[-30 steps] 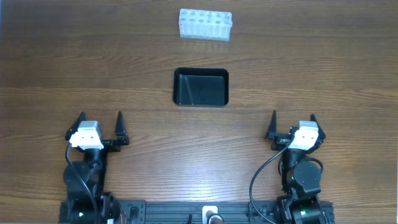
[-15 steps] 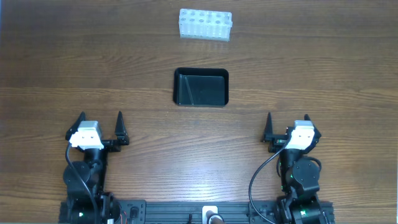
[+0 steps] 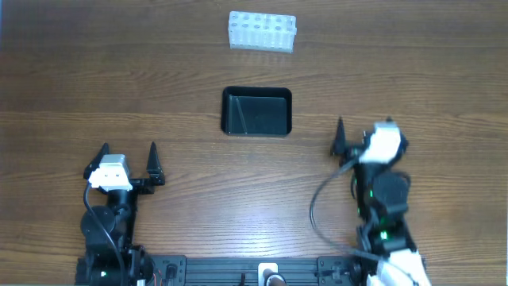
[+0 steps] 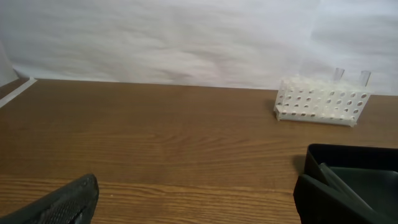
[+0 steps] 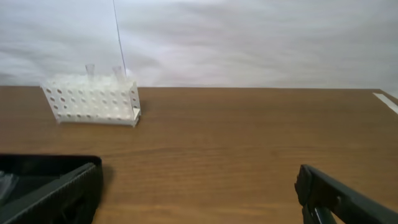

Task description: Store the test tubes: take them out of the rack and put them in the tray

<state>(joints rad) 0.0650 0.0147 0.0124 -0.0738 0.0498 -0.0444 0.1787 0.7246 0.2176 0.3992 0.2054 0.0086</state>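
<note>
Nearest you, your left gripper [image 3: 128, 148] sits just ahead of its base, fingers spread wide. Your right gripper [image 3: 365, 127] is a little farther up the table [image 3: 444, 95], also spread wide, off to the right of the tray [image 3: 256, 90] and not touching it. The black tray lies mid-table, apart from both grippers. Beyond it, near the far edge, stands the white rack [image 3: 262, 30], with two tubes [image 4: 339, 73] standing upright in it, toward its right end.
</note>
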